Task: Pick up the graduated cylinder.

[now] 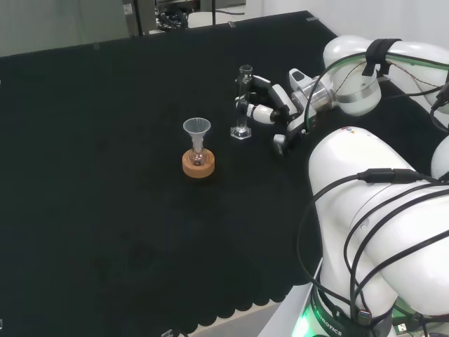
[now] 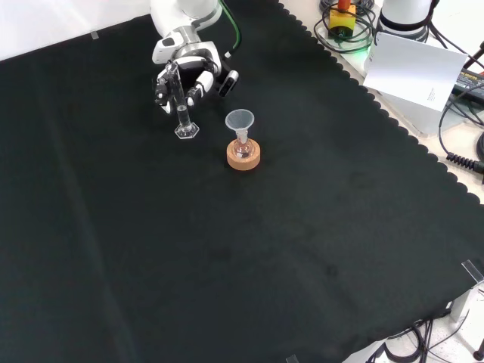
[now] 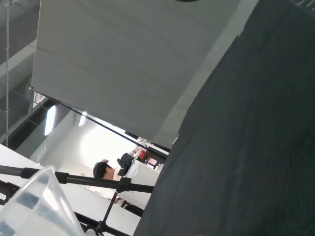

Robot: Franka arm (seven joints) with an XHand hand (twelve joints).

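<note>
Graduated cylinder (image 1: 243, 105) stands upright on the black-clothed counter (image 1: 105, 175), base on the cloth. Hand (image 1: 270, 105) is at the cylinder, fingers curled round its tube from the right in the head view; in the front view the hand (image 2: 189, 79) sits just behind the cylinder (image 2: 184, 117). Near it: a small flask (image 1: 198, 156) carrying a funnel (image 1: 197, 128), seated in a cork ring (image 1: 198, 166).
</note>
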